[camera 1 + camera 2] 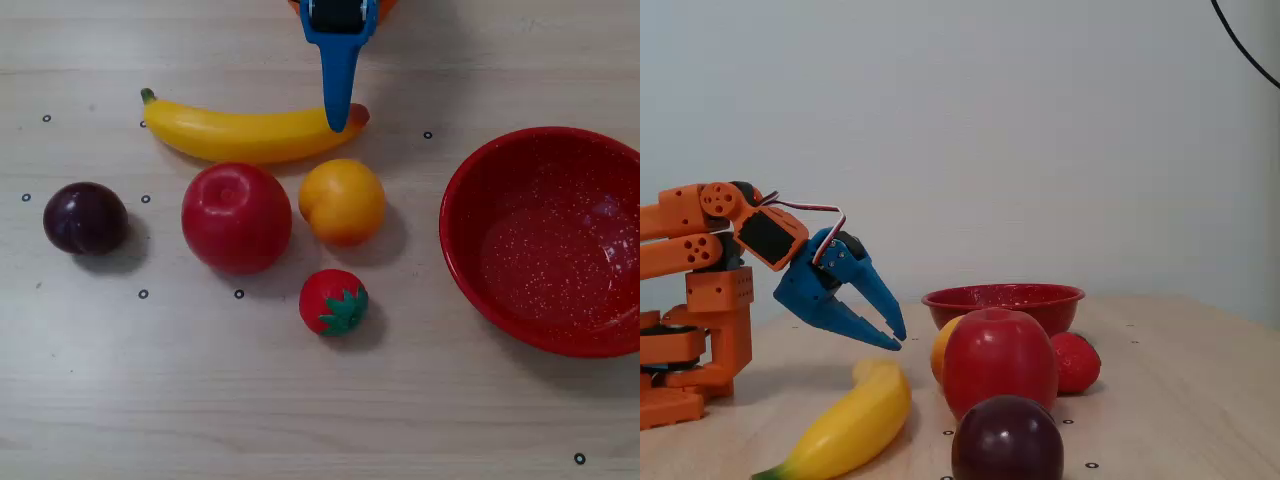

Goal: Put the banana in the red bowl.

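Observation:
The long yellow banana (pixel 245 135) lies across the table's far side, green stem to the left and orange-red end to the right in the overhead view. In the fixed view the banana (pixel 855 420) runs toward the camera. My blue gripper (pixel 338 122) reaches in from the top edge, its tip over the banana's orange-red end. Seen from the fixed view, the gripper (pixel 899 341) hangs a little above that end, tilted down, fingertips together, holding nothing. The red bowl (pixel 452 205) sits empty at the right, apart from the fruit; its wall (pixel 1000 310) shows behind the apple.
In front of the banana stand a red apple (pixel 237 217) and a round orange fruit (pixel 342 202), both close to it. A strawberry (pixel 334 302) lies nearer the front, and a dark plum (pixel 85 217) sits at the left. The orange arm base (pixel 700 330) stands at the left of the fixed view.

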Tool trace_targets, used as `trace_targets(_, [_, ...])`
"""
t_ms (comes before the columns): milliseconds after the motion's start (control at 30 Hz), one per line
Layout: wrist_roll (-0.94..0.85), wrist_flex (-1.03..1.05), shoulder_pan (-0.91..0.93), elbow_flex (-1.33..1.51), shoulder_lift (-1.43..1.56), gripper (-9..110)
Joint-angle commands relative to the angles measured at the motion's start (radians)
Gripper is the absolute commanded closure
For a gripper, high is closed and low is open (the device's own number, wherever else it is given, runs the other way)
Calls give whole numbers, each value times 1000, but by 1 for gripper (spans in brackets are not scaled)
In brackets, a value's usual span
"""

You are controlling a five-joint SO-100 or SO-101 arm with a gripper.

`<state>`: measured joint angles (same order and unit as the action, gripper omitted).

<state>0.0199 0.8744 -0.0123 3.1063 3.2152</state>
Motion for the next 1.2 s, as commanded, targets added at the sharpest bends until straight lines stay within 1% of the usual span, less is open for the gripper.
trace_targets(0, [-25, 8, -15, 12, 15, 101])
trace_targets(433, [-11, 11, -15, 12, 15, 101])
trace_targets(533, [9, 58, -20, -6, 14, 101])
trace_targets(800, [38, 135, -41, -118, -55, 101])
trace_targets(1167, [175, 256, -55, -347, -196, 101])
